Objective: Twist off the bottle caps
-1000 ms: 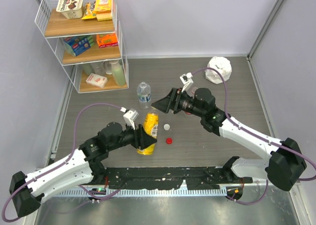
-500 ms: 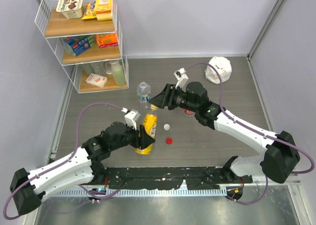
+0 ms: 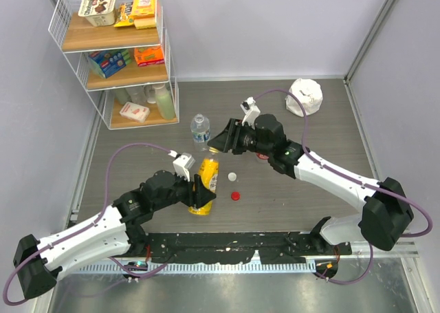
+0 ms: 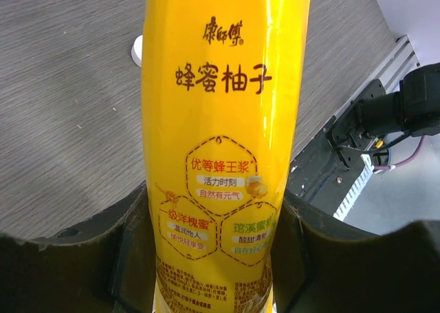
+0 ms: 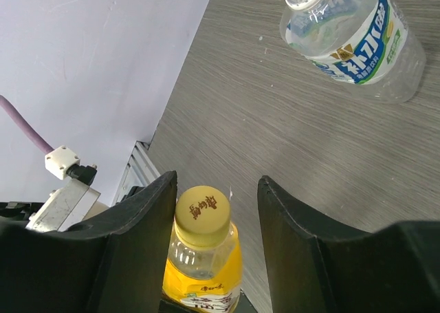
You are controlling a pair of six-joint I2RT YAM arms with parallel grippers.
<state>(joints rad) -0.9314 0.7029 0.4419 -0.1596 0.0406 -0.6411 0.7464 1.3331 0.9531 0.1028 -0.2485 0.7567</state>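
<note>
Topping the yellow bottle (image 3: 207,181) is its yellow cap (image 5: 202,208), seated on the neck with brown characters printed on its flat face. The right gripper (image 5: 216,182) reaches over that cap from the far side of the yellow bottle. Its two dark fingers (image 5: 141,244) straddle the cap. One finger is at the cap's edge, whether touching it or not I cannot tell. A clear strip of table shows between the cap and the other finger, so the jaws stand narrow but are not closed on it.

Lower on the yellow bottle, the left gripper (image 4: 216,223) holds the labelled body. Its black fingers (image 4: 120,254) press against both sides of the label, and the bottle is held tilted above the grey table (image 3: 282,206).

Two loose caps lie on the table to the right of the yellow bottle. The white cap (image 3: 232,177) is level with the bottle's middle, and the red cap (image 3: 236,196) is just nearer the arm bases. The two sit close together, and both are apart from the bottle.

Beyond the yellow bottle's top, a clear bottle (image 3: 200,131) with a blue and white label stands with its neck open and no cap on it. In the right wrist view its bare threaded mouth shows at the upper edge.

Farther off, up and to the left of the yellow bottle, a white wire rack (image 3: 113,58) holds packets and bottles against the wall. Well to the upper right, a crumpled white thing (image 3: 304,96) lies near the back wall.
</note>
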